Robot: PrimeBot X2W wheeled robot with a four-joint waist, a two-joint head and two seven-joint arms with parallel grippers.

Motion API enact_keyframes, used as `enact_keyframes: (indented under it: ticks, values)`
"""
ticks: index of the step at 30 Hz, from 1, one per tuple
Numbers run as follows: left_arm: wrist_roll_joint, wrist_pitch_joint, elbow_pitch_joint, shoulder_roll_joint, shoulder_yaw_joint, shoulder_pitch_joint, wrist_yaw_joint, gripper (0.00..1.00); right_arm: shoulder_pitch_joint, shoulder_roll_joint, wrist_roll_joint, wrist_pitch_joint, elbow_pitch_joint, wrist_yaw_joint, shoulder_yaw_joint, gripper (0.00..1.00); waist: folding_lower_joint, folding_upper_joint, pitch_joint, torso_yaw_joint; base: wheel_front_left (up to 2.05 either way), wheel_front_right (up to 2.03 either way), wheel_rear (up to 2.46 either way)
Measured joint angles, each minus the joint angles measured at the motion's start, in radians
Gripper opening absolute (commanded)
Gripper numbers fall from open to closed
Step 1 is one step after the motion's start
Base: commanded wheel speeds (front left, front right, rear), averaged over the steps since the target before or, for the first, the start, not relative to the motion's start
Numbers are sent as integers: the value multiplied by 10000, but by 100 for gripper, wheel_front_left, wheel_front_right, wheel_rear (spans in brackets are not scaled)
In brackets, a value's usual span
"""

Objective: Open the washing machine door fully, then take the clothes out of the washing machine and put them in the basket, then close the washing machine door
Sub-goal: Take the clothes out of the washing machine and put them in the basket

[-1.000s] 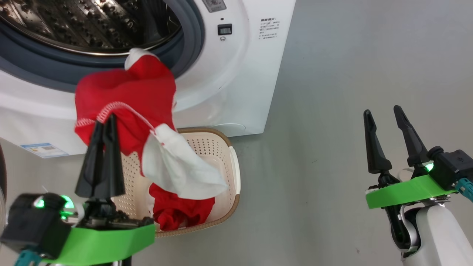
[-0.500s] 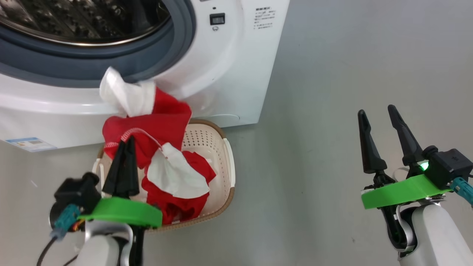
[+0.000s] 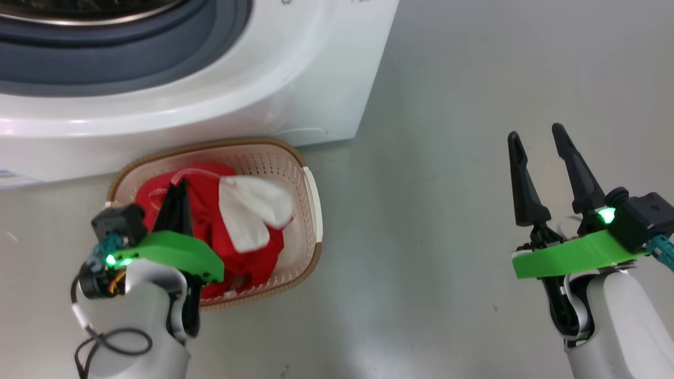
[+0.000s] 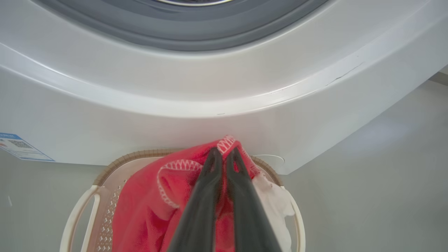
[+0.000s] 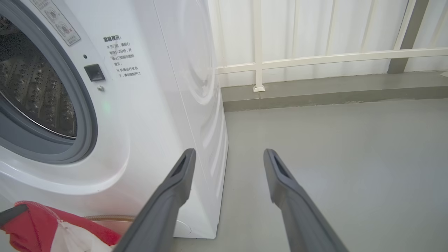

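The white washing machine (image 3: 221, 100) stands at the top left, its grey gasket (image 3: 131, 58) and steel drum (image 5: 35, 91) showing; its door is out of view. The cream basket (image 3: 311, 210) sits on the floor right before it, holding the red clothes (image 3: 210, 242) and a white cloth piece (image 3: 253, 210). My left gripper (image 3: 179, 185) reaches down over the basket, shut on the red garment's white-stitched edge (image 4: 227, 141). My right gripper (image 3: 535, 132) hangs open and holds nothing over bare floor, well to the right of the basket.
Grey floor (image 3: 432, 210) stretches to the right of the machine. A white railing (image 5: 315, 57) on a low kerb closes the far side. A blue-white label (image 4: 17, 147) is stuck low on the machine's front. A loose black cable (image 3: 110, 342) hangs from my left arm.
The head camera has tilted down. My left gripper has brought the red garment and white cloth down from the machine's opening into the basket. The right gripper stays open and has moved down a little.
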Motion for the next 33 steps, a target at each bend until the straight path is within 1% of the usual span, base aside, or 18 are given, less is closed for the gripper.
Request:
enact_keyframes:
  ticks: [5, 10, 16, 23, 28, 29, 31, 32, 33]
  values:
    - [-215, 6, 1762, -56, -13, -1030, -245, 0, -230, -2, 6, 0, -50, 0, 44, 100, 0, -1, 499, -79, 0, 0, 0]
    - [-284, 107, 3354, -35, -17, -1772, -293, 0, -425, 0, 123, 0, -46, 0, 123, 100, 0, -1, 923, -216, 0, 0, 0]
    - [-360, 713, 4817, 65, -71, -2411, -520, 0, -568, -2, 322, 0, -42, 0, 144, 100, 0, -1, 1311, -464, 0, 0, 0]
    - [-360, 1248, 5521, 159, -173, -2905, -518, 0, -877, -2, 357, 0, -48, 0, 234, 100, 0, 0, 1741, -690, 0, 0, 0]
    - [-368, 1298, 5660, 328, -188, -2923, -443, 0, -936, -2, 435, 0, -50, 0, 378, 100, 1, -1, 1993, -852, 0, 0, 0]
    - [-372, 1325, 5682, 345, -194, -2938, -443, 4, -937, -2, 443, 0, -50, 0, 378, 100, 1, -1, 2041, -881, 0, 0, 0]
    - [-372, 1317, 5714, 347, -222, -2996, -443, 69, -938, -2, 445, 0, -46, 0, 374, 100, 0, -1, 2126, -926, 0, 0, 0]
    - [-372, 1308, 5739, 347, -230, -3066, -435, 97, -941, -2, 445, 0, -44, 0, 370, 100, 0, 0, 2164, -941, 0, 0, 0]
    - [-372, 1264, 5737, 347, -232, -3122, -433, 100, -946, -2, 445, 0, -40, 0, 368, 100, 0, -1, 2192, -951, 0, 0, 0]
